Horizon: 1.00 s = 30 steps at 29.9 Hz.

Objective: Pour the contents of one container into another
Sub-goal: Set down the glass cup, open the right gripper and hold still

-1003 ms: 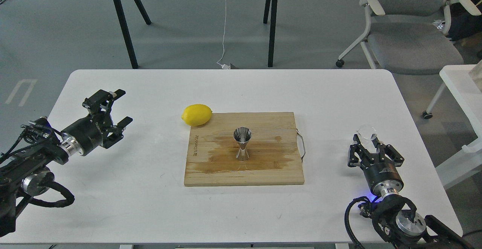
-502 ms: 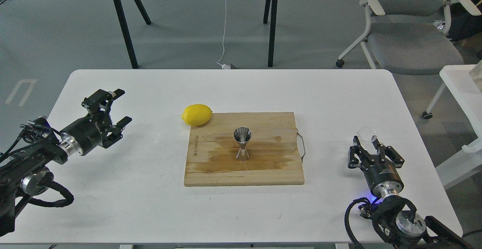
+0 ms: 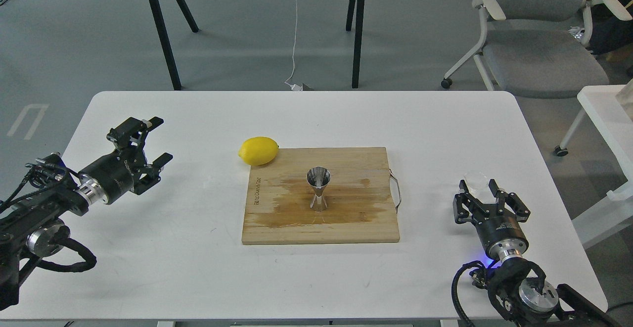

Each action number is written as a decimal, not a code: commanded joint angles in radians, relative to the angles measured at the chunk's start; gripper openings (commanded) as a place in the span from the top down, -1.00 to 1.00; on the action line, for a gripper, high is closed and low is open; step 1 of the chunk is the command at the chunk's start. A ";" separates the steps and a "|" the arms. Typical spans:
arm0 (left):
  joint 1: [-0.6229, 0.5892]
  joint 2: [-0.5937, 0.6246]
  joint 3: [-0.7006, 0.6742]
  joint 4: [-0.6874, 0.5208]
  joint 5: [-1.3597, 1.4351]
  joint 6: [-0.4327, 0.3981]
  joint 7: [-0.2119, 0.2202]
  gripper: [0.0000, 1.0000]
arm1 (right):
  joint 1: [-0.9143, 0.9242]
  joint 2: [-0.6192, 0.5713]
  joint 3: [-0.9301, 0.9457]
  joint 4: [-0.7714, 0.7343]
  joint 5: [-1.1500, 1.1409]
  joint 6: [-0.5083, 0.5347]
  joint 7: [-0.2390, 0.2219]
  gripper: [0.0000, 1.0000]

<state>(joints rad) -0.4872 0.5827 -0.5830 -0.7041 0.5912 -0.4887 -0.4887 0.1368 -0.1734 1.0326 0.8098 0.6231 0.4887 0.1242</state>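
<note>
The steel hourglass jigger (image 3: 318, 189) stands upright near the middle of the wooden cutting board (image 3: 277, 228), on a wet stain. The small clear glass cup (image 3: 477, 179) is low over the white table (image 3: 316, 114) at the right, between the two fingers of my right gripper (image 3: 477, 185), which is opening around it. Whether the cup's base touches the table is unclear. My left gripper (image 3: 158, 140) hovers open and holds nothing at the table's left side, far from the board.
A yellow lemon (image 3: 258, 150) lies against the board's far left corner. The board has a metal handle (image 3: 395, 194) on its right edge. Beyond the table stand a grey office chair (image 3: 539, 45) and black trestle legs (image 3: 160, 30).
My right gripper has opened wider around the glass cup. The left arm has barely moved.
</note>
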 commanded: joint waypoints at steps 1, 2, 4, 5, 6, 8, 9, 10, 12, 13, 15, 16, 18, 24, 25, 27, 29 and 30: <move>0.001 0.000 0.000 0.000 0.001 0.000 0.000 -0.99 | -0.003 0.002 -0.002 0.003 0.000 0.000 0.000 -0.65; 0.001 0.000 0.000 0.000 0.001 0.000 0.000 -0.99 | -0.003 0.002 -0.002 0.008 -0.002 0.000 0.000 -0.73; 0.001 -0.001 0.000 0.000 0.001 0.000 0.000 -0.99 | -0.009 0.000 -0.002 0.026 -0.002 0.000 0.000 -0.90; 0.001 -0.001 0.000 0.000 0.001 0.000 0.000 -0.99 | -0.019 0.000 -0.002 0.038 -0.002 0.000 0.000 -0.90; 0.001 -0.003 0.000 0.000 -0.001 0.000 0.000 -0.99 | -0.025 0.000 -0.002 0.051 -0.002 0.000 0.000 -0.90; 0.001 -0.003 0.000 0.000 -0.001 0.000 0.000 -0.99 | -0.037 -0.005 0.000 0.083 -0.002 0.000 0.000 -0.90; 0.001 -0.003 0.000 0.000 0.001 0.000 0.000 -0.99 | -0.043 -0.008 0.003 0.095 -0.002 0.000 0.000 -0.90; 0.001 -0.003 0.000 0.000 0.001 0.000 0.000 -0.99 | -0.051 -0.009 0.004 0.109 -0.002 0.000 0.002 -0.90; 0.001 -0.004 0.000 0.000 -0.001 0.000 0.000 -0.99 | -0.065 -0.014 0.007 0.138 -0.002 0.000 0.000 -0.90; 0.001 -0.004 0.000 0.000 -0.001 0.000 0.000 -0.99 | -0.069 -0.020 0.007 0.152 -0.002 0.000 0.002 -0.90; 0.001 -0.004 0.000 0.000 -0.001 0.000 0.000 -0.99 | -0.088 -0.038 0.007 0.184 0.000 0.000 0.002 -0.90; 0.001 -0.004 0.000 0.000 -0.001 0.000 0.000 -0.99 | -0.100 -0.044 0.007 0.204 0.000 0.000 0.002 -0.90; 0.001 -0.004 -0.001 0.000 -0.001 0.000 0.000 -0.99 | -0.130 -0.063 0.012 0.259 0.000 0.000 0.002 -0.90; 0.002 -0.004 -0.011 0.000 -0.008 0.000 0.000 -0.99 | -0.143 -0.178 0.018 0.440 -0.002 0.000 0.003 -0.90; 0.002 0.000 -0.015 -0.002 -0.011 0.000 0.000 -0.99 | -0.129 -0.196 0.018 0.453 -0.005 0.000 0.003 -0.90; 0.001 0.005 -0.026 -0.002 -0.021 0.000 0.000 -0.99 | -0.065 -0.230 0.001 0.451 -0.014 0.000 -0.001 -0.90; 0.004 0.009 -0.053 -0.002 -0.056 0.000 0.000 -0.99 | -0.004 -0.261 -0.016 0.436 -0.040 0.000 -0.005 -0.90; 0.007 0.011 -0.061 -0.002 -0.077 0.000 0.000 -0.99 | 0.024 -0.271 -0.023 0.418 -0.058 0.000 -0.006 -0.90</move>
<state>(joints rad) -0.4847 0.5881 -0.6158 -0.7055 0.5613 -0.4887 -0.4887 0.0835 -0.4071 1.0315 1.2543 0.6016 0.4887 0.1227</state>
